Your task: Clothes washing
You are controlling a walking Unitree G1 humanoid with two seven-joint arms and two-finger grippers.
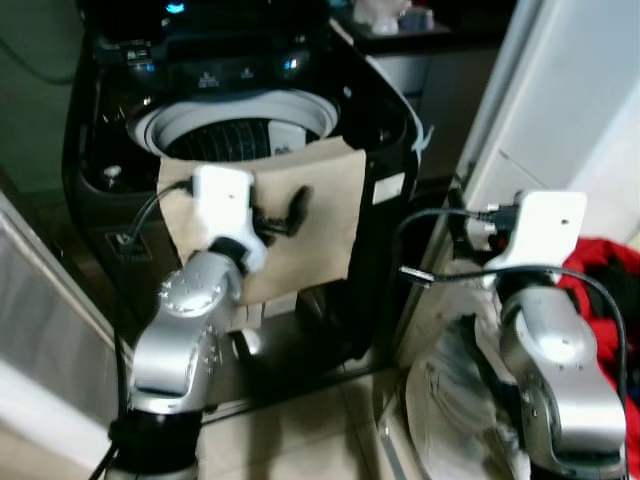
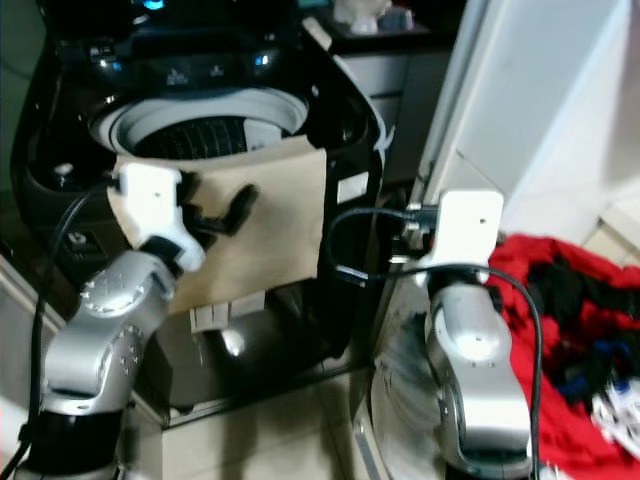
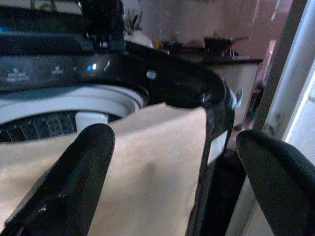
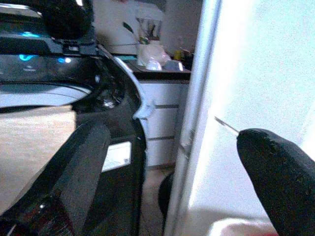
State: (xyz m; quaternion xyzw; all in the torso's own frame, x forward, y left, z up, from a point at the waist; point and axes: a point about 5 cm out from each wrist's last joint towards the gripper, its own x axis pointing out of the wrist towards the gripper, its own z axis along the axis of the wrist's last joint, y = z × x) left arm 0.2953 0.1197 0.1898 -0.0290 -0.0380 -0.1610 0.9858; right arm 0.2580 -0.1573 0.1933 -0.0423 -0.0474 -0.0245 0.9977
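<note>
A black top-loading washing machine (image 1: 385, 150) stands open, its white-rimmed drum (image 1: 235, 125) showing. A beige cloth (image 1: 325, 225) hangs over the machine's front rim and down its front. My left gripper (image 1: 283, 213) is open just in front of the cloth, its fingers wide apart and holding nothing. In the left wrist view the cloth (image 3: 152, 167) lies between and beyond the two fingers. My right gripper (image 4: 172, 137) is open too, held beside the machine's right front corner, close to a white panel (image 4: 261, 73). It holds nothing.
A heap of red and dark clothes (image 2: 560, 310) lies on the floor at the right. A pale crumpled bag (image 1: 450, 400) sits under my right arm (image 1: 550, 350). A white door or wall (image 1: 560, 100) rises at the right. A counter with small items (image 1: 400, 20) stands behind the machine.
</note>
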